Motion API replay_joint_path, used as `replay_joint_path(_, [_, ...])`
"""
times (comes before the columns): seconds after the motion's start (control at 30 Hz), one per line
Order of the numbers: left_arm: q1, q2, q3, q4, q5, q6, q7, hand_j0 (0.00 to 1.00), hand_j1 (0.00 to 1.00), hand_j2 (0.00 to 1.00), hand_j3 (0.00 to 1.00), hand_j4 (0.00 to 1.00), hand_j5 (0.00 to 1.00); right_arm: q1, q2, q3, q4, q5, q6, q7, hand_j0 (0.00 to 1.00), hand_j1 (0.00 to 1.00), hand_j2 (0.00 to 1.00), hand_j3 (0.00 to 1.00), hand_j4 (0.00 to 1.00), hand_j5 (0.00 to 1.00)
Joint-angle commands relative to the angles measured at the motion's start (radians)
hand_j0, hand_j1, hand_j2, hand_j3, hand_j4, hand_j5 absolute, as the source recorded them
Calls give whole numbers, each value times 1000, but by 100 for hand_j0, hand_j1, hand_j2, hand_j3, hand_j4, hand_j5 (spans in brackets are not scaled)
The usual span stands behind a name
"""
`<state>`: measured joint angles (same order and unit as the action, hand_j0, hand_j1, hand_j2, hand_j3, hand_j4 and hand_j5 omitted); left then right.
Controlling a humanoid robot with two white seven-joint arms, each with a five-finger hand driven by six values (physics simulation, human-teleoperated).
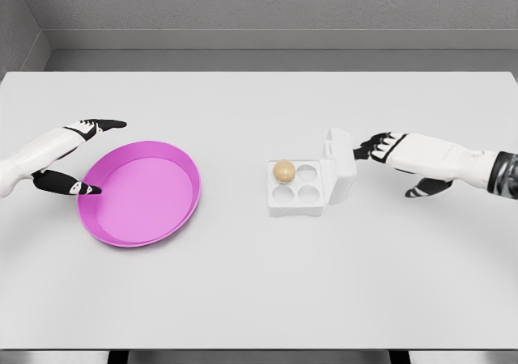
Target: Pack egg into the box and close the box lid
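Note:
A white egg box [296, 200] sits right of the table's middle with four round cups. A tan egg [283, 170] rests in its far left cup. The box lid [338, 162] stands raised on the right side. My right hand [373, 149] reaches in from the right, its black fingertips touching or almost touching the lid's outer face, fingers extended and holding nothing. My left hand [89, 155] hovers at the left rim of a pink plate [121, 222], fingers spread apart and holding nothing.
The pink plate is shallow and holds nothing. The white table [259, 299] stretches wide, with its far edge against a grey wall.

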<state>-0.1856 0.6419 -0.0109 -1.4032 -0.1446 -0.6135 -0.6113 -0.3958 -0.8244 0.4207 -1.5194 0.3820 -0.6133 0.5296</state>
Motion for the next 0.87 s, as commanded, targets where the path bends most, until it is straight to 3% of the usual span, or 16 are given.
replay_joint_path(0.0, [0,1,0,0,2,3,0,100,100,100,100,100,100,0,-1,0,-16,-8,2,-2,100,100,100,100,100,100])
replay_joint_path(0.1, [0,1,0,0,2,3,0,100,100,100,100,100,100,-3,2,0,-16,-11,2,-2,100,100,100,100,100,100])
replay_joint_path(0.33, [0,1,0,0,2,3,0,100,100,100,100,100,100,9,28,26,-168,-11,2,-2,100,100,100,100,100,100])
replay_joint_path(0.53, [-2,1,2,10,2,3,0,100,100,100,100,100,100,26,33,17,-217,-11,2,-2,100,100,100,100,100,100])
replay_joint_path(0.6, [-2,1,2,10,2,3,0,100,100,100,100,100,100,23,13,-38,-194,-14,2,3,100,100,100,100,100,100])
replay_joint_path(0.67, [-2,1,5,10,4,3,0,100,100,100,100,100,100,29,10,-137,-64,-17,2,3,100,100,100,100,100,100])
replay_joint_path(0.73, [-2,1,5,10,2,3,0,100,100,100,100,100,100,20,-10,-164,48,-20,2,4,100,100,100,100,100,100])
replay_joint_path(0.83, [-2,1,3,9,2,3,0,100,100,100,100,100,100,20,-39,-166,53,-32,2,4,100,100,100,100,100,100])
